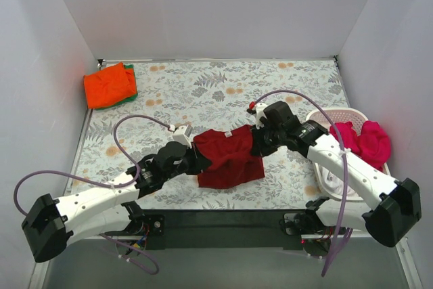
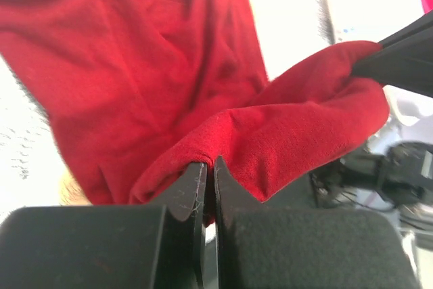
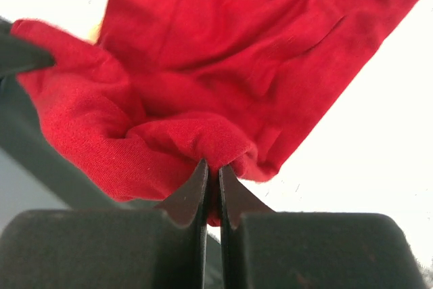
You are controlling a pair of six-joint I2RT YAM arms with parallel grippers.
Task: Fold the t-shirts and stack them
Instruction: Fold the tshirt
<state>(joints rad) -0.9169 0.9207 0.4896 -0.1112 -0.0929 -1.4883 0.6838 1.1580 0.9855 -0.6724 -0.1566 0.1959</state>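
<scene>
Well, the left pincer (image 1: pixel 197 147) and right pincer (image 1: pixel 252 141) each clamp the crimson t-shirt (image 1: pixel 229 160) bunched between them.

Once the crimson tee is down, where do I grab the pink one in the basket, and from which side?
Pinch the top of the bunched pink tee, coming straight down with the right gripper, now holding the crimson tee. It is heaped above the basket rim, no hem or collar showing, and the walls likely block a sideways approach.
</scene>
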